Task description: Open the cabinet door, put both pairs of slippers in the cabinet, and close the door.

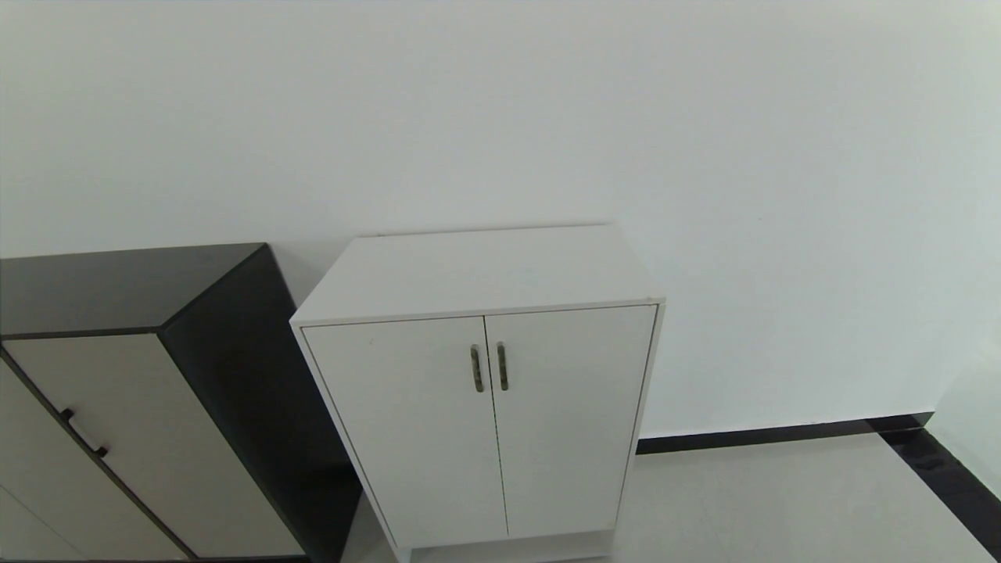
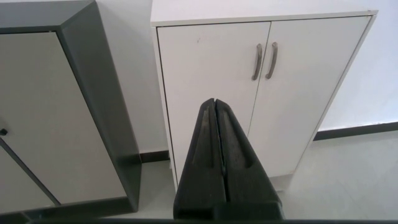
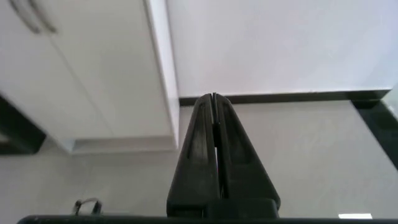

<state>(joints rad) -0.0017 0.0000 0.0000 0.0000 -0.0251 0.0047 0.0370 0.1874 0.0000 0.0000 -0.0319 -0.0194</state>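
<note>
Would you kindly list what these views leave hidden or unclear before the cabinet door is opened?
1. White cabinet interior: hidden behind its closed doors in the head and left wrist views.
2. Its lower front, left wrist view: covered by the shut left gripper.
3. Dark cabinet, head view: cut off by the left and bottom edges.
4. Small metal loop, right wrist view, beside the shut right gripper: too small to identify.

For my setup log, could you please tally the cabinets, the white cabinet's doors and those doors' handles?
Cabinets: 2, the white cabinet and the dark cabinet beside it.
White cabinet doors: 2, the left door and the right door, both shut.
Door handles: 2, the left handle and the right handle.
Total: 6.
</note>
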